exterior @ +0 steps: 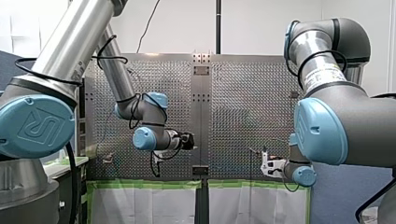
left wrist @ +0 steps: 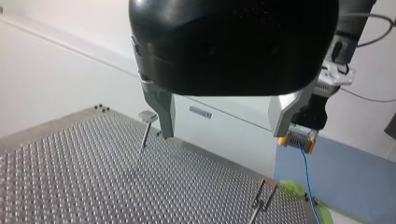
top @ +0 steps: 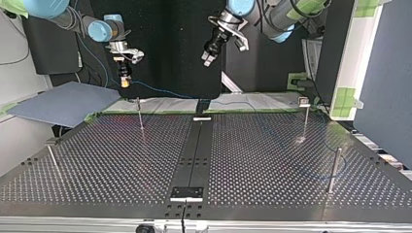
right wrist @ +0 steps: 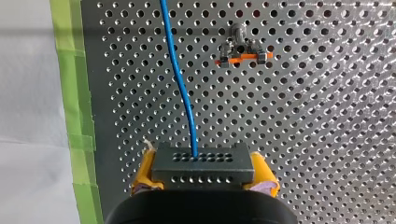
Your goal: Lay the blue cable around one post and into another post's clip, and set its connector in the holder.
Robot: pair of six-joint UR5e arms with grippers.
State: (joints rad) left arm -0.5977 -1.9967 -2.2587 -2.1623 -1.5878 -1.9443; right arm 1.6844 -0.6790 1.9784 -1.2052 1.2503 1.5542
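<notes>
**Connector in hand, routing already begun**

In the top view, the right gripper (top: 125, 80) hangs above the tabletop's (top: 272, 160) far edge, towards its left corner. Its yellow pads (right wrist: 144, 170) are clenched on the dark connector (right wrist: 203, 163). The blue cable (right wrist: 180, 79) trails from the connector along that far edge and already loops round the near right post. The nearest post (top: 140, 116) stands just below the gripper. Further right, the left gripper (top: 208, 61) hovers with its jaws spread and empty. A clip post (top: 305, 115) stands near the far right corner.

The job looks to be past its first step, with the cable laid round one post. Next, the right arm would need to lower and bring the cable into the clip, keeping some slack. The small block (top: 186, 193) at the near edge may be the holder, but it is too small to be sure.
</notes>
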